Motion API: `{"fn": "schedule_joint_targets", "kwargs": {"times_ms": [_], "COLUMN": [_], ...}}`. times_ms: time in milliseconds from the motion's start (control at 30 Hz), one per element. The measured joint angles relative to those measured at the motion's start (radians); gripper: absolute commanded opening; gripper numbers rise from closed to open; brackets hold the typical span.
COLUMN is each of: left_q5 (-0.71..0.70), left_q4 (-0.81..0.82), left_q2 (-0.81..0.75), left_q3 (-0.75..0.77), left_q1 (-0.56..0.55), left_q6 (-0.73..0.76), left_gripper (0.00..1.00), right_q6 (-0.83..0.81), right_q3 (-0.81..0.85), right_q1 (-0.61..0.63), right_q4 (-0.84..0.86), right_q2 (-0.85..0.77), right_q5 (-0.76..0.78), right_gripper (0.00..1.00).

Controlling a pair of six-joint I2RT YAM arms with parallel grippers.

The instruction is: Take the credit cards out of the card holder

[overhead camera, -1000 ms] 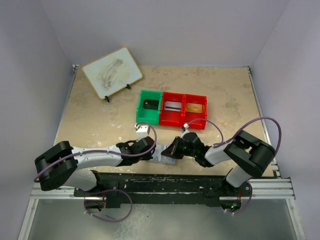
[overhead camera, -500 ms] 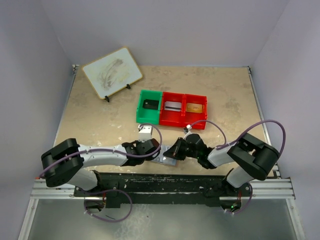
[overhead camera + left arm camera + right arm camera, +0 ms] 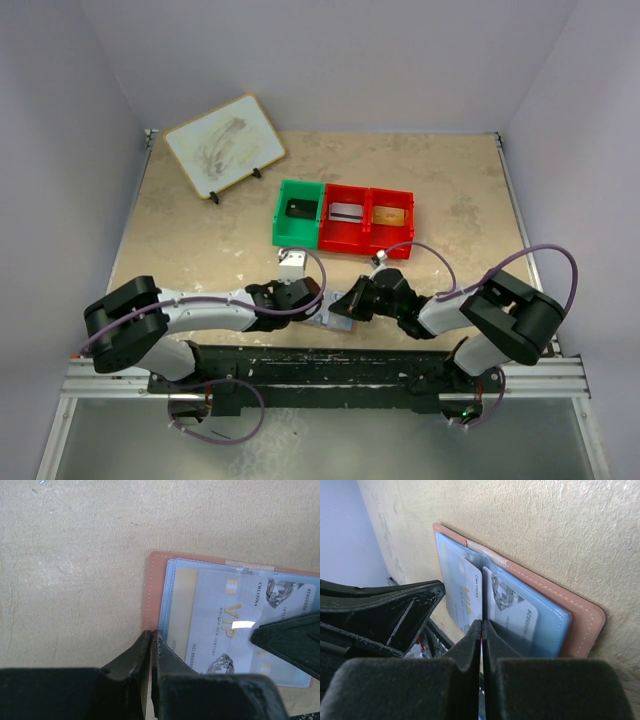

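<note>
The card holder lies open and flat on the beige table, close to the near edge and between the two arms. Its tan-pink leather shows as a stitched border around pale blue clear pockets.

Under the plastic sits a silvery card. It bears "VIP" in gold letters and a line that starts "NO 8888", with the rest cut off. A small word in capitals near its top reads "CHLITINA". Diamond pictures are printed on it. Tucked behind it on the left is a second card with a gold-yellow face.

The left pincer is pressed together. Its tips sit on the holder's left edge, where the leather border meets the blue pocket. Whether a thin edge is caught between them cannot be told.

The right pincer is also pressed together. Its tips rest on the plastic near the holder's middle fold, over the silvery card. In the right wrist view a string of digits starting "628" runs along that card.

Farther back stand a green bin with a dark thing inside and a red bin of two compartments. One compartment holds a pale card, the other an orange-gold one. A smudged white board leans on a stand at the far left.
</note>
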Motion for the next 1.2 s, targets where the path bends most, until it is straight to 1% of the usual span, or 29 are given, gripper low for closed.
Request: {"fn": "schedule_joint_targets", "kwargs": {"times_ms": [100, 200, 367, 500, 633, 767, 933, 1033, 1100, 1200], "left_q5": [0.002, 0.007, 0.056, 0.103, 0.107, 0.106, 0.106, 0.106, 0.106, 0.106], "left_q4": [-0.008, -0.005, 0.074, 0.129, 0.101, 0.084, 0.082, 0.083, 0.084, 0.085], "left_q2": [-0.016, -0.072, -0.144, -0.105, -0.017, 0.006, 0.006, 0.006, 0.005, 0.005], "left_q3": [-0.001, -0.003, -0.003, -0.001, 0.013, 0.016, 0.016, 0.014, 0.012, 0.012], "left_q1": [0.0, 0.0, 0.0, 0.0, 0.0, 0.0, 0.0, 0.0, 0.0, 0.0], "left_q6": [0.0, 0.001, 0.022, 0.028, 0.027, 0.027, 0.026, 0.026, 0.026, 0.023], "left_gripper": [0.08, 0.13, 0.15, 0.13, 0.11, 0.1, 0.09, 0.09, 0.08, 0.08], "right_q6": [0.0, 0.0, 0.0, 0.0, 0.001, 0.001, 0.003, 0.003, 0.004, 0.005], "right_q3": [0.0, 0.0, 0.0, 0.0, 0.0, 0.0, 0.0, 0.0, 0.0, 0.0], "right_q1": [0.0, -0.001, -0.001, -0.001, -0.001, -0.001, -0.004, -0.005, -0.005, -0.005], "right_q4": [-0.001, -0.001, -0.001, -0.001, 0.0, 0.006, 0.024, 0.042, 0.053, 0.084], "right_q2": [0.0, 0.0, 0.002, 0.002, 0.002, 0.005, 0.018, 0.029, 0.033, 0.055], "right_q5": [0.0, 0.0, 0.0, 0.0, 0.0, -0.002, -0.004, -0.004, -0.004, -0.005], "right_gripper": [0.0, 0.0, 0.01, 0.01, 0.02, 0.03, 0.11, 0.2, 0.22, 0.22]}}
